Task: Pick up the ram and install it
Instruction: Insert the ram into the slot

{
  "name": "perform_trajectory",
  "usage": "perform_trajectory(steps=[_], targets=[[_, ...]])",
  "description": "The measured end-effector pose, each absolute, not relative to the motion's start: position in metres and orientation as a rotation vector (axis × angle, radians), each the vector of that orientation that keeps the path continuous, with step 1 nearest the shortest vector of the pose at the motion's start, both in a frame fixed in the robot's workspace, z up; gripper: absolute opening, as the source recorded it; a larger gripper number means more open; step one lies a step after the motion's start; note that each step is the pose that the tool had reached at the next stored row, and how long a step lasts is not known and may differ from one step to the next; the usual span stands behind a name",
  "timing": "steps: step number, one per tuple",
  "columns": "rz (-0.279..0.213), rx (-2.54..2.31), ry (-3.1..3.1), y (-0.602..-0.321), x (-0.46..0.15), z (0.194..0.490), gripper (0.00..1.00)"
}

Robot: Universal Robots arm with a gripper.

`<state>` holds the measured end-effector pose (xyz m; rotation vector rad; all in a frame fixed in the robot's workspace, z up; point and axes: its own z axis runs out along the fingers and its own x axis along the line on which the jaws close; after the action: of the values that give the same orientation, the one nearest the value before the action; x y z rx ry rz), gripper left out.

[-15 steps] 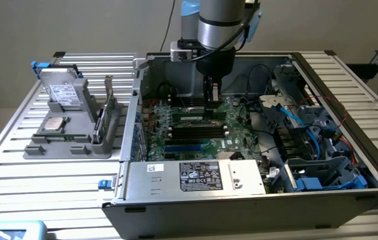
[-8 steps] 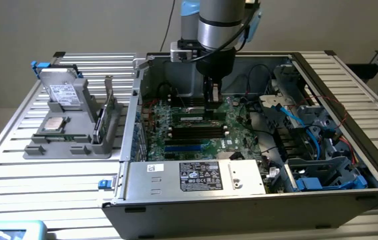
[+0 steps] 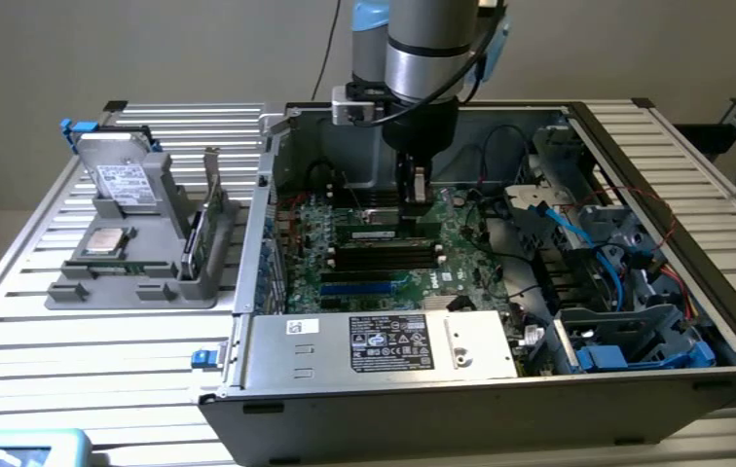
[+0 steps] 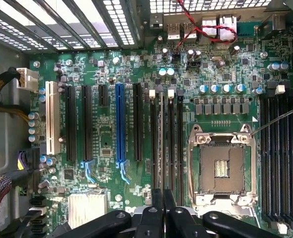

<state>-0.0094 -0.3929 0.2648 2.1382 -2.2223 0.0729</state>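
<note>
The computer case (image 3: 472, 418) lies open on top, leaving a free way down to the motherboard (image 4: 107, 74). Over the memory slots (image 4: 180, 139) that room is taken by the closed gripper (image 3: 417, 197), low by one end of the ram (image 3: 386, 234). Toward the exterior view's right, looped cables (image 3: 524, 277) and a drive cage (image 3: 628, 336) crowd in; the power supply (image 3: 382, 345) blocks the near side, the case wall (image 3: 268, 185) the exterior view's left

The case (image 3: 472, 413) is matt grey metal, the motherboard (image 4: 136, 69) glossy green, the tool (image 4: 163, 196) matt black.
</note>
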Motion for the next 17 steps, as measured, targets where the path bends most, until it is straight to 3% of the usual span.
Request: perform_trajectory(steps=[17], targets=[[0.095,2.125,-2.230,-0.3929,-0.0094,0.2544,0.12]])
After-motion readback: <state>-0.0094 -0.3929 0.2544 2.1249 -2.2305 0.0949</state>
